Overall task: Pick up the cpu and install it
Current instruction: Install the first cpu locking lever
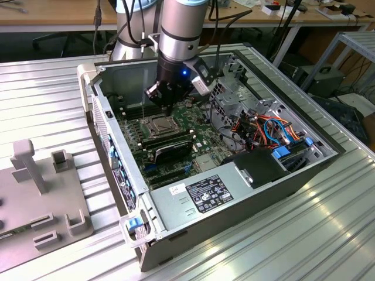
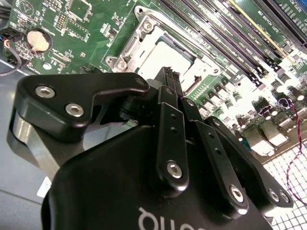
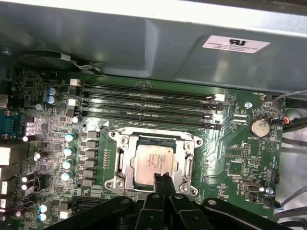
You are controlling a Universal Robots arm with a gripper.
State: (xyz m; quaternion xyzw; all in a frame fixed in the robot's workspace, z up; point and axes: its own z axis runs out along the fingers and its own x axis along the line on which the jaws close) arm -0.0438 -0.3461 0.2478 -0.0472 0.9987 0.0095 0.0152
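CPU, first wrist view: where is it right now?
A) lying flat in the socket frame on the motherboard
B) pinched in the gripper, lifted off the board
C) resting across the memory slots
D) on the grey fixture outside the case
A: the cpu lies flat inside the metal socket frame on the motherboard, while the gripper, fingertips closed together, shows over one edge of it.

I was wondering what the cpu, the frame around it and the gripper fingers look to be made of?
The cpu: metal top, dull silver-grey, with a soft sheen. The socket frame: bare bright metal, probably stamped steel, given its glints and thin edges. The gripper fingers: matte black with screw heads; coated metal or hard plastic, I cannot tell which.
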